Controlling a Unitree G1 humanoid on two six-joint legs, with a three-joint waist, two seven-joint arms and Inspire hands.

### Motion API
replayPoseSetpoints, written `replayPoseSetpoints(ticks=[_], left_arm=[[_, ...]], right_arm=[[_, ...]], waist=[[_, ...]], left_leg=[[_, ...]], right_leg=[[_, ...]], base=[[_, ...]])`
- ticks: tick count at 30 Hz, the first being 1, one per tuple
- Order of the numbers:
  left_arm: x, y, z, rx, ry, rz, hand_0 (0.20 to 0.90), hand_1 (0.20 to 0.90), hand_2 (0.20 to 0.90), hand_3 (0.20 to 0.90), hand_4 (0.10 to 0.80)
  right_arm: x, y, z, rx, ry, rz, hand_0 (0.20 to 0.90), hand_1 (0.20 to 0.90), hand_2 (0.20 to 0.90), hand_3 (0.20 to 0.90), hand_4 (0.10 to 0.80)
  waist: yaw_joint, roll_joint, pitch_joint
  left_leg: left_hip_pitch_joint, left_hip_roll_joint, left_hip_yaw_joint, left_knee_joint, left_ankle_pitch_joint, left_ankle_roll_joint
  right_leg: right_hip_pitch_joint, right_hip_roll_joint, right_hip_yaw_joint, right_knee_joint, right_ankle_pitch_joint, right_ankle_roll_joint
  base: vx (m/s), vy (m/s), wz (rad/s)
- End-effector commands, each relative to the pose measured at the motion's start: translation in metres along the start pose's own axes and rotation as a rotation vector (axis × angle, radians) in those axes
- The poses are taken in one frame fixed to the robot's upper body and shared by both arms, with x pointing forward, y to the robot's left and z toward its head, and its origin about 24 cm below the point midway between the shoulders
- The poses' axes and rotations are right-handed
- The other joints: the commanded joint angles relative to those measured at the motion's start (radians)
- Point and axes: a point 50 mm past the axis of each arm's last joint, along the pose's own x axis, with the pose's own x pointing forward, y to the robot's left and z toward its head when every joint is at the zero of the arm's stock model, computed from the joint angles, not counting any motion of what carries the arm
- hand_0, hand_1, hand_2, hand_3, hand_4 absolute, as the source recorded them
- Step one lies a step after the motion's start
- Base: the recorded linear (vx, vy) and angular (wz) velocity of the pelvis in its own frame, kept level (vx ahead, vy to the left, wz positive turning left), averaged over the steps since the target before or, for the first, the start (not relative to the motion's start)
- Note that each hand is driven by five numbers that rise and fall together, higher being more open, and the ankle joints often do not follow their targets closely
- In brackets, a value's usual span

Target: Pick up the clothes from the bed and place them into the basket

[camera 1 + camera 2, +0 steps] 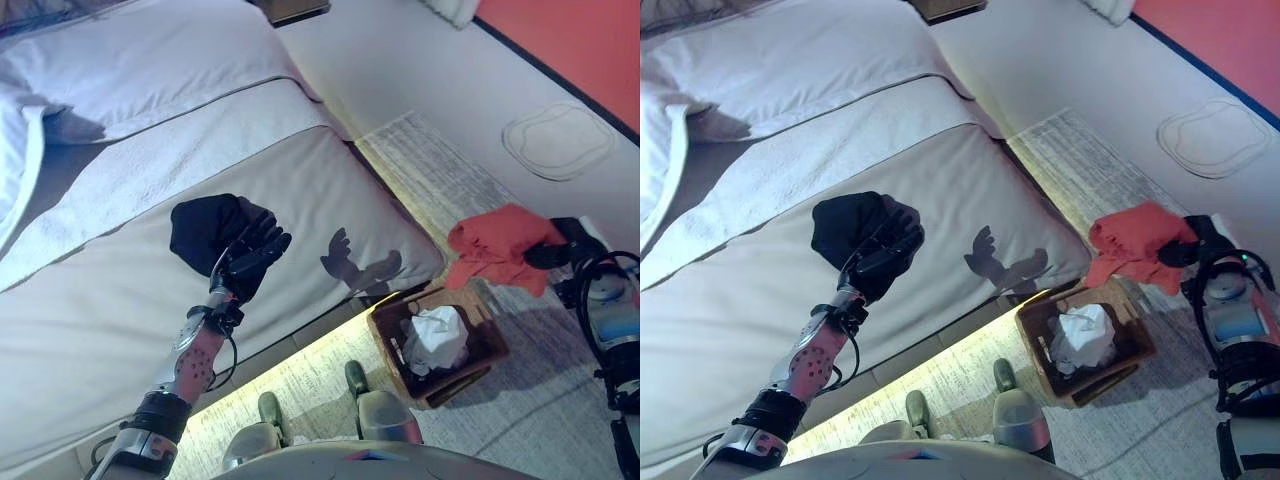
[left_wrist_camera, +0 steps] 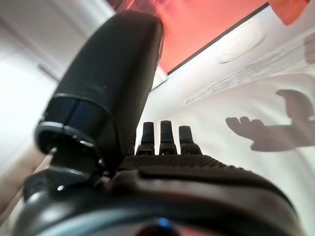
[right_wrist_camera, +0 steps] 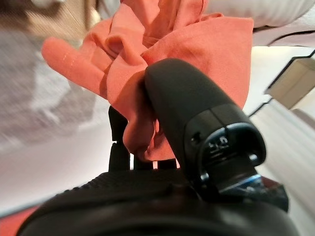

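The right hand (image 1: 553, 252) is clenched on an orange cloth (image 1: 497, 246), thumb and fingers pinching a bunched fold as the right wrist view shows, and it holds the bundle in the air just beyond and to the right of the basket (image 1: 487, 352). The basket stands on the rug beside the bed (image 1: 330, 170), open side up, with a crumpled white cloth (image 1: 437, 338) already inside. The drop turns on this offset: the cloth hangs toward the basket's far right corner, not over its middle, so the hand likely needs to come nearer and leftward before letting go. The air above the basket is open. The left hand (image 1: 250, 250) hovers over the bed with relaxed fingers, holding nothing, just beside a black garment (image 1: 205, 228) lying near the mattress edge.
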Motion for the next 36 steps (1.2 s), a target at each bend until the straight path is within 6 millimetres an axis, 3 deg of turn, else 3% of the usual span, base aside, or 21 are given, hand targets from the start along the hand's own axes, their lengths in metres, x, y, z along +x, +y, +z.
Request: replayPoseSetpoints(ticks=[1, 7, 16, 17, 18, 28, 36], left_arm=[[0.014, -0.025, -0.001, 0.029, -0.038, -0.115, 0.9, 0.9, 0.9, 0.9, 0.8], [0.018, -0.032, 0.001, 0.034, -0.05, -0.142, 0.9, 0.9, 0.9, 0.9, 0.8], [0.012, -0.025, -0.005, 0.021, -0.046, -0.155, 0.9, 0.9, 0.9, 0.9, 0.8], [0.012, -0.025, -0.005, 0.021, -0.048, -0.158, 0.9, 0.9, 0.9, 0.9, 0.8], [0.012, -0.026, -0.004, 0.018, -0.051, -0.161, 0.9, 0.9, 0.9, 0.9, 0.8], [0.013, -0.029, -0.004, 0.005, -0.066, -0.174, 0.9, 0.9, 0.9, 0.9, 0.8], [0.011, -0.026, 0.002, -0.002, -0.087, -0.158, 0.9, 0.9, 0.9, 0.9, 0.8]], right_arm=[[0.005, -0.019, 0.012, -0.074, -0.039, -0.079, 0.3, 0.3, 0.3, 0.2, 0.1], [0.009, 0.003, 0.003, -0.049, 0.007, -0.044, 0.3, 0.3, 0.3, 0.2, 0.1], [0.008, 0.02, -0.006, -0.031, 0.031, -0.009, 0.312, 0.312, 0.312, 0.214, 0.114], [0.008, 0.023, -0.007, -0.025, 0.035, -0.012, 0.815, 0.815, 0.815, 0.801, 0.701], [0.008, 0.026, -0.007, -0.022, 0.034, -0.015, 0.9, 0.9, 0.9, 0.9, 0.8], [0.01, 0.033, -0.003, -0.024, 0.038, -0.032, 0.9, 0.9, 0.9, 0.9, 0.8], [0.007, 0.033, -0.018, -0.064, 0.101, -0.044, 0.9, 0.9, 0.9, 0.9, 0.8]], waist=[[-0.002, 0.005, -0.14], [-0.015, 0.027, -0.115], [-0.02, 0.059, -0.089], [-0.017, 0.062, -0.086], [-0.015, 0.065, -0.084], [-0.007, 0.077, -0.074], [0.005, 0.07, -0.076]], left_leg=[[-0.007, 0.043, 0.002, 0.059, -0.135, -0.015], [-0.015, 0.046, 0.028, 0.091, -0.154, -0.015], [-0.015, 0.047, 0.038, 0.097, -0.161, -0.019], [-0.014, 0.047, 0.037, 0.096, -0.16, -0.019], [-0.013, 0.046, 0.035, 0.094, -0.159, -0.02], [-0.016, 0.044, 0.015, 0.074, -0.15, -0.023], [-0.018, 0.045, -0.001, 0.066, -0.145, -0.025]], right_leg=[[-0.07, -0.003, -0.011, 0.061, -0.003, 0.014], [-0.101, -0.005, 0.007, 0.082, -0.003, 0.019], [-0.114, -0.015, 0.007, 0.08, 0.002, 0.02], [-0.112, -0.016, 0.005, 0.078, 0.002, 0.02], [-0.111, -0.017, 0.004, 0.075, 0.003, 0.02], [-0.114, -0.021, 0.001, 0.064, 0.004, 0.022], [-0.109, -0.022, -0.004, 0.057, 0.003, 0.021]], base=[[-0.029, -0.02, -0.37], [-0.041, -0.022, -0.21], [-0.015, -0.006, -0.06], [0.0, 0.0, 0.0], [0.0, 0.0, 0.0], [0.0, 0.0, 0.0], [0.0, 0.0, 0.0]])
